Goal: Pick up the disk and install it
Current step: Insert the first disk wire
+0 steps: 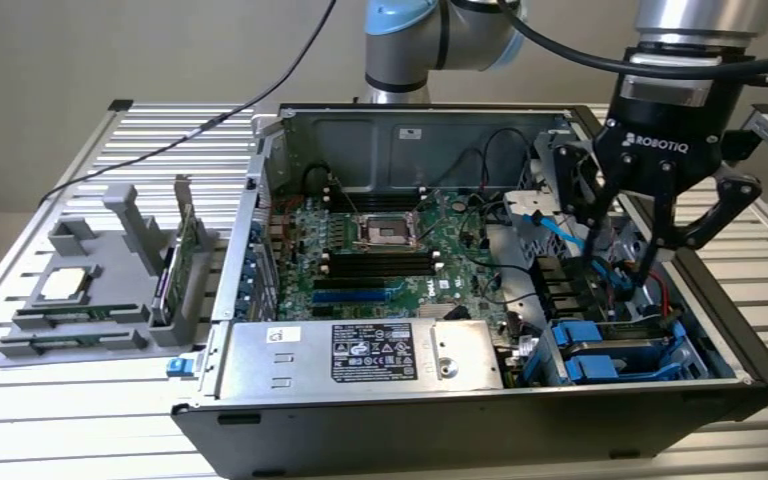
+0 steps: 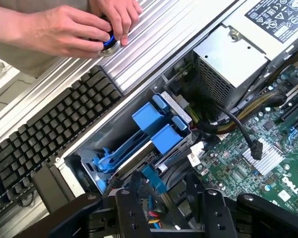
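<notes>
The disk point(image 1: 620, 352), silver-grey in a bright blue carrier, sits inside the drive bay at the front corner of the open computer case, on the exterior view's right. In the wrist view the disk point(image 2: 156, 130) shows its blue carrier tabs, standing in the bay slot. My gripper point(image 1: 638, 243) hangs above the cables behind the bay, open, its black fingers spread with nothing between them. In the wrist view my gripper point(image 2: 170, 214) is over the cables beside the disk and does not touch it.
A large silver box with a label point(image 1: 357, 355) fills the case front beside the bay. The motherboard point(image 1: 384, 250) and loose cables lie behind. A grey fixture point(image 1: 91, 290) stands at the exterior view's left. A person's hands point(image 2: 74, 29) and a keyboard point(image 2: 44, 129) are beside the case.
</notes>
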Motion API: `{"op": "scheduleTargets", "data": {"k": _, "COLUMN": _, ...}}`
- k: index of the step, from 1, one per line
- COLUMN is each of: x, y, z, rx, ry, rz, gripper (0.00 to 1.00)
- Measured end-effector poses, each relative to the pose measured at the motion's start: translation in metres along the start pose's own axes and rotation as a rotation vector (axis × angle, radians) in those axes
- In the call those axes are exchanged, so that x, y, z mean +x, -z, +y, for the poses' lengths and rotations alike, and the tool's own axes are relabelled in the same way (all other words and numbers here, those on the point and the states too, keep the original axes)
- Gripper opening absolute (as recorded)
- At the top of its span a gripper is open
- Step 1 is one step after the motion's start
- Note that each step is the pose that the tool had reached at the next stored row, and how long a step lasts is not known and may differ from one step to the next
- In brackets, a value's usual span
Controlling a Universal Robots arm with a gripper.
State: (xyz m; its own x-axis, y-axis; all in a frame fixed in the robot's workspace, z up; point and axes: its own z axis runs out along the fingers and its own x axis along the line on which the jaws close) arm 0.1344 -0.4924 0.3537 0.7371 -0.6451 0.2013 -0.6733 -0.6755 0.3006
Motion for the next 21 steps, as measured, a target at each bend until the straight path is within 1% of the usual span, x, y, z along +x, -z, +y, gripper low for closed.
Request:
{"op": "scheduleTargets", "data": {"k": 13, "x": 0.0000, "y": 0.0000, "z": 0.0000, "rx": -0.0350, "ry": -0.167, "rz": -0.0527, "gripper": 0.49}}
{"op": "scheduleTargets", "data": {"k": 17, "x": 0.0000, "y": 0.0000, "z": 0.0000, "rx": -0.0443, "ry": -0.212, "rz": -0.0665, "gripper": 0.49}}
{"op": "scheduleTargets", "data": {"k": 21, "x": 0.0000, "y": 0.0001, "z": 0.0000, "rx": -0.0533, "ry": -0.251, "rz": -0.0785, "gripper": 0.49}}
